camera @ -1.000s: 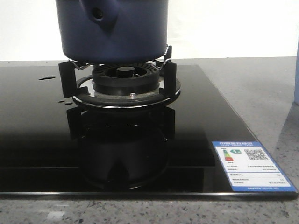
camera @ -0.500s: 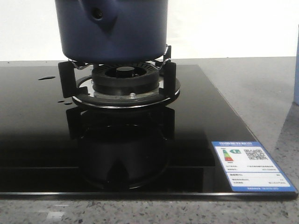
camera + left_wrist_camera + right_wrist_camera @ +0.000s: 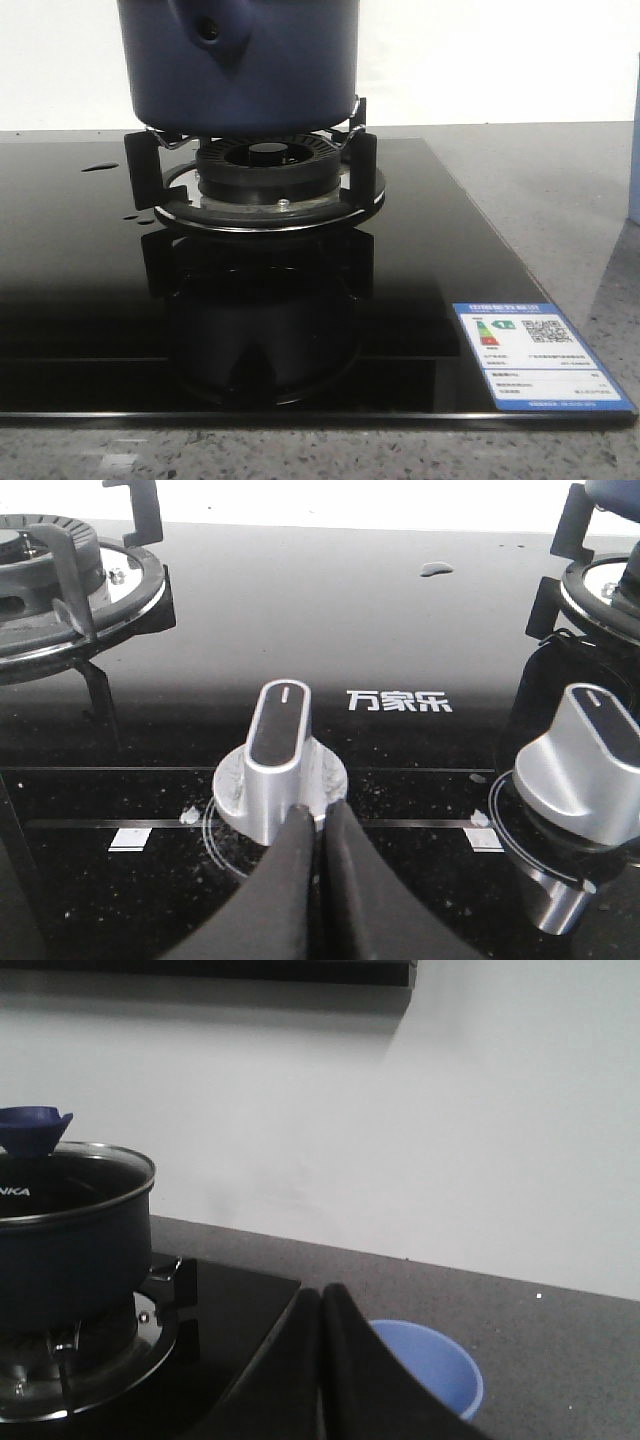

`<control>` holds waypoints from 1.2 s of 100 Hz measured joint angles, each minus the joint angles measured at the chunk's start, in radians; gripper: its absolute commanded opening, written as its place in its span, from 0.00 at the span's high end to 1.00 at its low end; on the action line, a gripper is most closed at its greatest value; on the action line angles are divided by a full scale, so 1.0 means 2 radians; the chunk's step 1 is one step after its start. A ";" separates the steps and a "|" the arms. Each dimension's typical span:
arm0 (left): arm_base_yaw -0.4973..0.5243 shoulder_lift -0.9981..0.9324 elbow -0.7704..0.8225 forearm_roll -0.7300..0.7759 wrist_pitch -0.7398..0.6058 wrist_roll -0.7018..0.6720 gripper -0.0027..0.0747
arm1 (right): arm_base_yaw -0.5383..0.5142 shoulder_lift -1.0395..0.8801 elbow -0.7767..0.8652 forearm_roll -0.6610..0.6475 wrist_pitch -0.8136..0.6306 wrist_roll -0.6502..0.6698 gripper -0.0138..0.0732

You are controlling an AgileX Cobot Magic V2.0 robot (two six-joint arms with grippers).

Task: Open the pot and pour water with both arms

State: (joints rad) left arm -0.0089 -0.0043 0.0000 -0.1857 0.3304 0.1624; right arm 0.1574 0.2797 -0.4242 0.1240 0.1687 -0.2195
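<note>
The dark navy-blue pot (image 3: 240, 65) stands on the gas burner's black supports (image 3: 265, 170) on a black glass hob; its top is cut off in the front view. In the right wrist view the pot (image 3: 70, 1250) wears a glass lid (image 3: 75, 1160) with a blue knob (image 3: 32, 1128). My right gripper (image 3: 322, 1295) is shut and empty, apart from the pot, near a pale blue cup (image 3: 430, 1365). My left gripper (image 3: 315, 810) is shut and empty, just in front of a silver stove knob (image 3: 280, 755). Neither gripper shows in the front view.
A second silver knob (image 3: 585, 755) and another burner (image 3: 60, 580) lie on the hob. A water drop (image 3: 435, 569) sits on the glass. An energy label (image 3: 535, 355) is stuck at the hob's front right corner. Grey stone counter surrounds the hob; a white wall is behind.
In the front view nothing has visibly changed.
</note>
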 measured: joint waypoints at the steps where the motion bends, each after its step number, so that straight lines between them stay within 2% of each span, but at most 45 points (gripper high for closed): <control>1: 0.000 0.000 0.000 0.000 0.000 -0.001 0.99 | 0.000 0.000 0.001 0.000 0.000 0.000 0.93; 10: 0.000 0.000 0.000 0.000 0.000 -0.001 0.99 | -0.015 0.000 0.025 -0.014 0.000 0.011 0.93; 27: 0.000 0.000 0.000 0.000 0.000 -0.001 0.99 | -0.064 -0.002 0.112 -0.078 -0.013 0.079 0.93; 51: 0.000 0.000 0.000 -0.001 0.000 -0.001 0.99 | -0.112 -0.068 0.217 -0.089 -0.032 0.091 0.93; 64: 0.000 0.000 0.000 -0.001 0.000 -0.001 0.99 | -0.132 -0.108 0.217 -0.089 -0.019 0.092 0.93; 84: 0.000 0.000 0.000 -0.001 0.000 -0.001 0.99 | -0.141 -0.135 0.217 -0.089 0.076 0.092 0.93; 120: 0.000 0.000 0.000 -0.001 0.000 -0.001 0.99 | -0.141 -0.145 0.217 -0.089 0.079 0.092 0.93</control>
State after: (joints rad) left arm -0.0089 -0.0043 0.0002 -0.1872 0.3304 0.1608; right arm -0.1246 -0.0098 0.0100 -0.0548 0.3271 -0.0356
